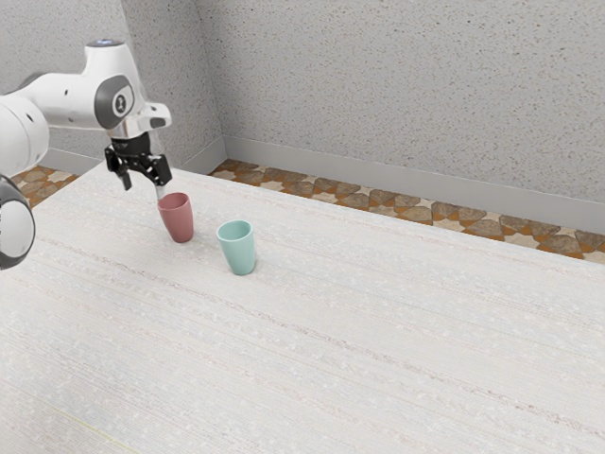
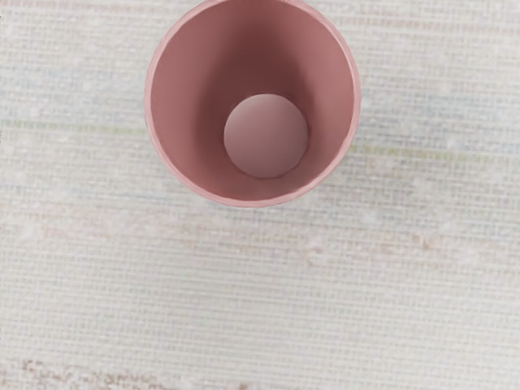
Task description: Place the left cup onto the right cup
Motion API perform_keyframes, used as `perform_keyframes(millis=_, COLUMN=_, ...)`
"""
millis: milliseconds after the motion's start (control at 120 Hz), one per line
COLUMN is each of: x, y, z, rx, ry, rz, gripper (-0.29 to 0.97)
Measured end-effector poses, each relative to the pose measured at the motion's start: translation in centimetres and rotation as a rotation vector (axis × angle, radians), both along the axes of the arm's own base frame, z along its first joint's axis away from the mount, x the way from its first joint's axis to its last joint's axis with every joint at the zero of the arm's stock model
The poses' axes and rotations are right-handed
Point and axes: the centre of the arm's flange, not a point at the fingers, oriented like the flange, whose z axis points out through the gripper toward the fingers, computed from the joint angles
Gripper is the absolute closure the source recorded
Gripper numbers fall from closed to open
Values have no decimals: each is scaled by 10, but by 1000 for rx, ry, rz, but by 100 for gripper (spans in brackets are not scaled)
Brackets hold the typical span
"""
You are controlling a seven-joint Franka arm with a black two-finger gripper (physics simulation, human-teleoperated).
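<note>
Ext. view: black two-finger gripper (image 1: 142,185) hangs over pink tapered cup (image 1: 176,218), offset to ext. view's left of rim. Fingers spread, nothing btwn them. Finger-to-rim contact not resolvable. Pink tapered cup upright on pale wood-grain table (image 1: 378,331). Teal tapered cup (image 1: 236,247) upright just beside it, ext. view's right, not touching. Arm cut off at frame edge.

Wrist view: pink tapered cup (image 2: 266,136) seen from above, mouth up, interior empty. Far rim cut off at frame edge. Table (image 2: 260,292) beneath.

Pink cup (image 1: 176,218) beside teal cup (image 1: 236,247) (both upright)
</note>
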Motion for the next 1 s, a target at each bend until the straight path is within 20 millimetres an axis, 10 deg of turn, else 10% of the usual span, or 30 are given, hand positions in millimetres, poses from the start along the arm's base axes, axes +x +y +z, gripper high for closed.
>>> perform_keyframes(millis=1000, x=28, y=34, z=-39, rx=2, ry=-129, rz=1, gripper=0)
